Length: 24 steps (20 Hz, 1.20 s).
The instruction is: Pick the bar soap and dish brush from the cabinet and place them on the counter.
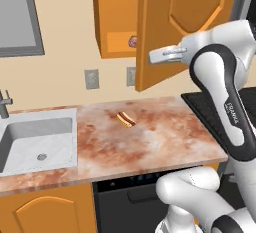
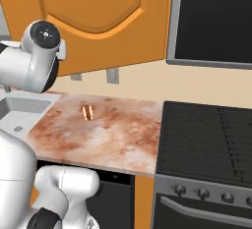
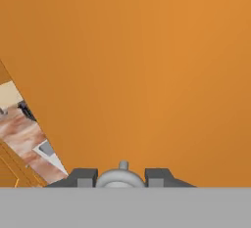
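Your white arm reaches up to the orange-brown wooden wall cabinet, whose arched panel door stands swung open toward you. In the hand view the claw sits right against the flat orange face of that door, and its two dark fingertips stand on either side of the small round silver knob, pinching it between them. In the left base view you can see the pale hand at the open door's free edge, level with the lower part of the cabinet. Inside the cabinet, on its floor near the opening's right side, a small reddish-pink block shows just past the door's edge; that looks to be the bar soap, though it is too small to tell for sure. You cannot make out the dish brush from these views. Below, the mottled reddish-brown and cream marble-look table carries a hot dog in a bun, lying towards the back edge, well apart from the inset white sink at the left end. The black stovetop adjoins the table's right end.
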Motion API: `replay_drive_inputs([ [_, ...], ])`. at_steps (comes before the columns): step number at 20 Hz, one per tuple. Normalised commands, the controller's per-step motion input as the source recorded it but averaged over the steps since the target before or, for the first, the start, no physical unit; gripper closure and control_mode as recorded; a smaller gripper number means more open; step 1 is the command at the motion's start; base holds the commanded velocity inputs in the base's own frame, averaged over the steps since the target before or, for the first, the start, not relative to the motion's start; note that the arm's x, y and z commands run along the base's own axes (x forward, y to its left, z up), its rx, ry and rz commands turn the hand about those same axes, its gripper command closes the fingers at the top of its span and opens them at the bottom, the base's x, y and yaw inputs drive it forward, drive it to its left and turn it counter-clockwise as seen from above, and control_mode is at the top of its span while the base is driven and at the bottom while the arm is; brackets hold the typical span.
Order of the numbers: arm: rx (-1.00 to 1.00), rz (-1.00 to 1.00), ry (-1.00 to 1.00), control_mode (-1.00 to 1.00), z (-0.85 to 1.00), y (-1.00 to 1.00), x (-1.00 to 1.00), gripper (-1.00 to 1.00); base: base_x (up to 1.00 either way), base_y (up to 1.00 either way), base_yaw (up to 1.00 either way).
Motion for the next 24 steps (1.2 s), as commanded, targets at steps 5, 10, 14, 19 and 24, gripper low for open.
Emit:
replay_drive_inputs([
  [5, -0.02, 0.05, -0.01, -1.00, 0.00, -0.44, -0.39, 1.00, 0.00, 0.00, 0.00],
  [10, -0.01, 0.05, -0.02, -1.00, 0.00, -0.46, -0.39, 1.00, 0.00, 0.00, 0.00],
  [14, -0.01, 0.05, -0.03, -1.00, 0.00, -0.47, -0.40, 1.00, 0.00, 0.00, 0.00],
  [19, -0.02, 0.05, -0.04, -1.00, 0.00, -0.47, -0.39, 1.00, 0.00, 0.00, 0.00],
  [24, -0.06, 0.05, -0.03, -1.00, -0.04, -0.47, -0.34, 1.00, 0.00, 0.00, 0.00],
])
